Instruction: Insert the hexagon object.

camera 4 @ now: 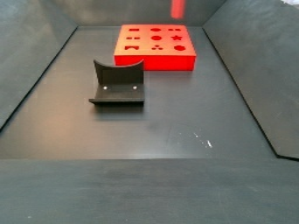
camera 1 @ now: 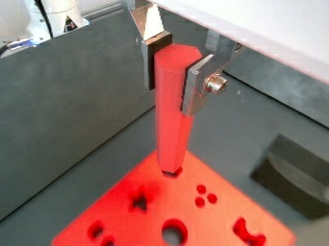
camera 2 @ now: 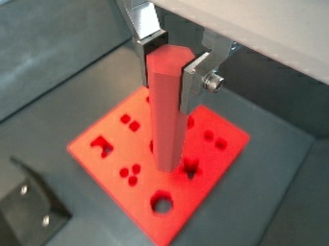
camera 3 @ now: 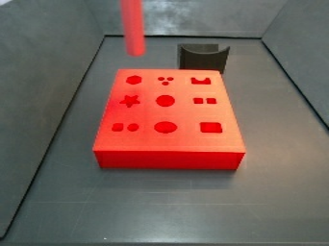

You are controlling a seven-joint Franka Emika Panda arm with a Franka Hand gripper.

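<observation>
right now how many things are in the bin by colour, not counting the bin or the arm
red: 2, the long translucent red hexagon rod held upright in the silver two-finger gripper above the block, and the wide flat red block with shaped holes
dark grey: 1, the small curved dark grey holder on the floor, apart from the block
total: 3

The hexagon object (camera 2: 167, 106) — a slim, translucent red prism — hangs upright (clamped in the gripper (camera 2: 175, 60)) above the floor.

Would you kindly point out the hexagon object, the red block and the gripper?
hexagon object (camera 2: 166, 115): a wrist view, mid-shaft.
red block (camera 3: 167, 144): a side view, bare top face near its front edge.
gripper (camera 1: 180, 65): a wrist view, midway between fingertips, shut on the rod.
</observation>
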